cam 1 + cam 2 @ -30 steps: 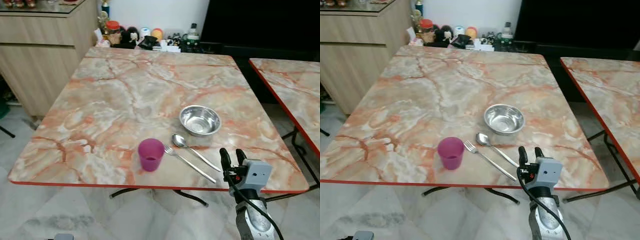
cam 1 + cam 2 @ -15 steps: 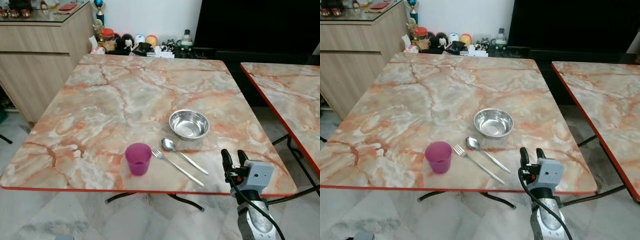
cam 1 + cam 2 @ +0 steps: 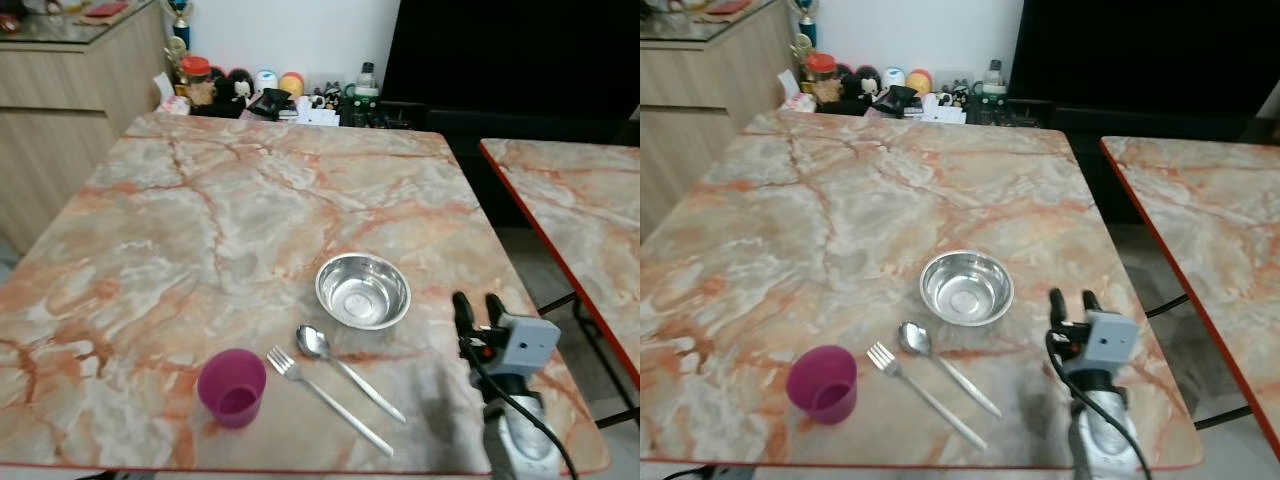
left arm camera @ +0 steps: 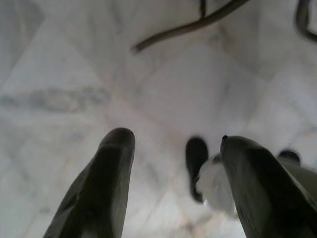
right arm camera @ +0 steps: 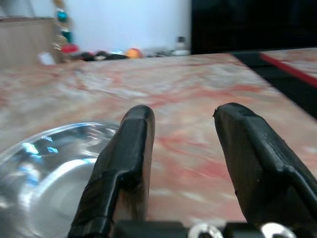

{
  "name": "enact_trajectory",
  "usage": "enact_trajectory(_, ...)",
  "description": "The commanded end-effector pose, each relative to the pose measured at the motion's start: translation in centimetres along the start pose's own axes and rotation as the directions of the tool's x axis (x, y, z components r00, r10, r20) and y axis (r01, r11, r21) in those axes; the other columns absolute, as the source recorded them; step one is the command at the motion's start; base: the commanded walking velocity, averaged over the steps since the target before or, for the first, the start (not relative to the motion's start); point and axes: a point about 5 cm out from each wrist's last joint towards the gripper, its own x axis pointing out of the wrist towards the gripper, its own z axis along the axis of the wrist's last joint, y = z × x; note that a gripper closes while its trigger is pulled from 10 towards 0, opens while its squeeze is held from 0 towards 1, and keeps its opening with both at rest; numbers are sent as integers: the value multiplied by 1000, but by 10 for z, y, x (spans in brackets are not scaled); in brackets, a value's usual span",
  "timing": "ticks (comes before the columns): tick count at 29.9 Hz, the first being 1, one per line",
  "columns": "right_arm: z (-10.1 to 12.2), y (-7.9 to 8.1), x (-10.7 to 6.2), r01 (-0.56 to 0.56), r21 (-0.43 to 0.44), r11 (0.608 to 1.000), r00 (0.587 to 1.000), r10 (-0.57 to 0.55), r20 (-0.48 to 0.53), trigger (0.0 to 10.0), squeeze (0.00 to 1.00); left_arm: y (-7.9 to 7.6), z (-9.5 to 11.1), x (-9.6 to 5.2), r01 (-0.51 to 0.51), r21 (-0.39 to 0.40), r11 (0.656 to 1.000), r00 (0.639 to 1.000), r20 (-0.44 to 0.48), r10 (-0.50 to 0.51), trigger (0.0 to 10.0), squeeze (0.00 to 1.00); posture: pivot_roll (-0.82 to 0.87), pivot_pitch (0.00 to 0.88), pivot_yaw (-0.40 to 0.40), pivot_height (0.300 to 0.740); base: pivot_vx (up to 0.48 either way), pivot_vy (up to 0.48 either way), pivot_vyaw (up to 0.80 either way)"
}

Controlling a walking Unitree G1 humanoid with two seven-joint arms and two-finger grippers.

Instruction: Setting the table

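A steel bowl (image 3: 363,290) stands on the marble table (image 3: 200,200), near its front right. In front of it lie a spoon (image 3: 345,369) and a fork (image 3: 325,397) side by side, and a purple cup (image 3: 232,387) stands to their left. My right gripper (image 3: 477,305) is open and empty, hovering low over the table just right of the bowl; the bowl's rim (image 5: 44,144) lies beside its fingers (image 5: 130,148). My left gripper (image 4: 173,148) hangs open over the white floor, holding nothing.
A second marble table (image 3: 580,210) stands to the right across a narrow gap. Jars, bottles and small items (image 3: 270,90) crowd the far edge. A wooden cabinet (image 3: 60,90) is at the far left. Metal table legs (image 4: 198,22) cross the floor.
The camera has moved closer to the table, so everything sits lower and larger in view. My right gripper now reaches over the tabletop beside the bowl instead of hanging before the front edge.
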Motion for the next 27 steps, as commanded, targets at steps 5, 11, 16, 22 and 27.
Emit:
enact_trajectory(5,7,-5,-3,27,107,994,1000,-27,0,10000,0,-4,-7,-1,6,-14,1000,1000,-25,-6,10000,0,67,116,-45,740,0,0,0)
enact_trajectory(11,12,4,-5,-7,286,958,1000,14,-25,10000,1000,-4,-7,-1,10,-14,1000,1000,-25,-10,10000,0,62,117,-45,740,0,0,0)
enact_trajectory(16,7,8,3,7,355,935,994,32,-105,10000,745,-6,-7,-1,15,-11,1000,999,-28,-16,10000,0,65,118,-44,740,0,0,0)
enact_trajectory(22,12,23,25,-33,421,907,987,97,-130,10000,0,-7,-9,-1,19,-11,1000,999,-35,-19,10000,0,71,121,-44,740,0,0,0)
enact_trajectory(27,13,33,40,-12,468,884,978,108,-180,10000,0,-6,-10,-1,12,-12,1000,999,-38,-12,10000,0,77,119,-47,740,0,0,0)
